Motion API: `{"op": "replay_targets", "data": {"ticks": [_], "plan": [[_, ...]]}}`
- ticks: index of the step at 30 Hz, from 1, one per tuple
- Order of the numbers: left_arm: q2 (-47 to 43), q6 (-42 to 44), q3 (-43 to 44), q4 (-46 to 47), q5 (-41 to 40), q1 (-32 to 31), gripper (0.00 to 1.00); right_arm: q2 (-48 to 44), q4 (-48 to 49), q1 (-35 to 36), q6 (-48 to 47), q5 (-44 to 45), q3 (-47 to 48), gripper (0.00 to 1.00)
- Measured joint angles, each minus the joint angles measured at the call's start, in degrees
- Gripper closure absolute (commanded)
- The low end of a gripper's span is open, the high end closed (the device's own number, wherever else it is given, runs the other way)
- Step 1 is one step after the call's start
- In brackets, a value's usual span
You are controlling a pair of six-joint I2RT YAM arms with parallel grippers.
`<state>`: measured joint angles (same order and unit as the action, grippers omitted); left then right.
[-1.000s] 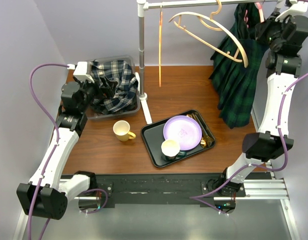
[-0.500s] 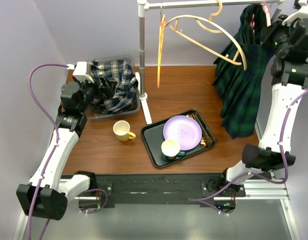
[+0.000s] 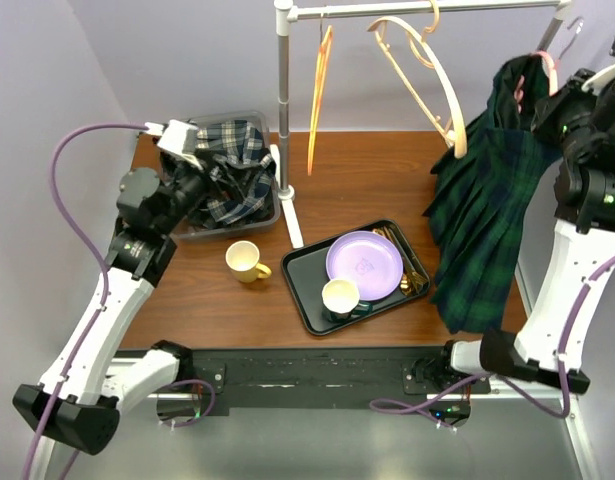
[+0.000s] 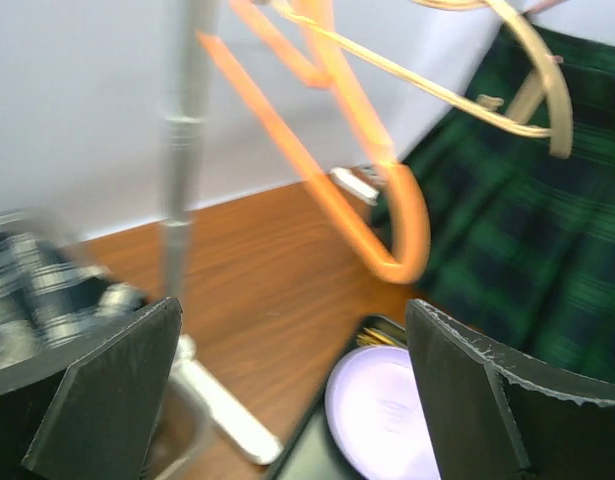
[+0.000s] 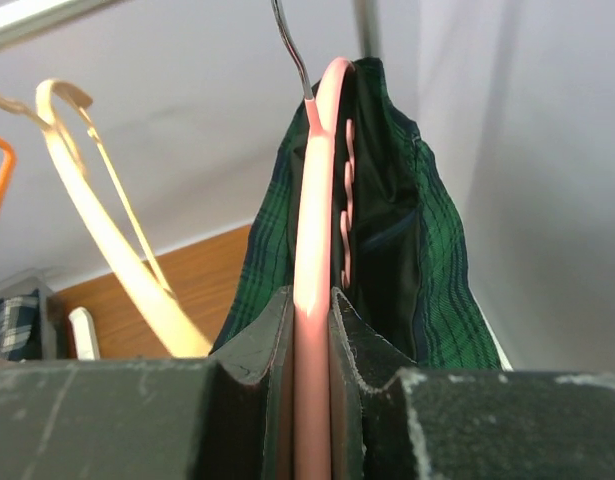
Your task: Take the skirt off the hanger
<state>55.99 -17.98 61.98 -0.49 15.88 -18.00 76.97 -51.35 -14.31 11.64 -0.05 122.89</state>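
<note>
One pink hanger (image 5: 322, 150) pinched in right hand (image 5: 310, 310), green skirt (image 5: 397, 250) on it, left hand (image 4: 292, 370) spread wide

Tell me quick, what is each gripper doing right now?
Left gripper: open, holding nothing.
Right gripper: closed on the pink hanger carrying the skirt.

The skirt (image 3: 482, 230) is matt woven cloth, its pink hanger (image 5: 312, 200) smooth plastic, the table (image 3: 367, 180) glossy wood.

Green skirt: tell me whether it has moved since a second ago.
Yes. The green skirt and its pink hanger have come away from the rail, toward the table's near edge; its hem now hangs level with the tray's near corner.
</note>
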Motion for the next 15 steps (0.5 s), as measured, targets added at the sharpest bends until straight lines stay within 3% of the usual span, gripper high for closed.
{"op": "replay_targets", "data": {"ticks": [8,15], "plan": [[3.8,2.8,5.2,1.0,-7.6,-24.6,0.01,-9.7,-3.4,0.0,2.9,4.8,-6.3,1.00],[14.9,4.7,11.5,8.2,-12.7,-43.3,0.00,-12.2,-3.4,0.0,6.3,7.0,-6.5,1.00]]}}
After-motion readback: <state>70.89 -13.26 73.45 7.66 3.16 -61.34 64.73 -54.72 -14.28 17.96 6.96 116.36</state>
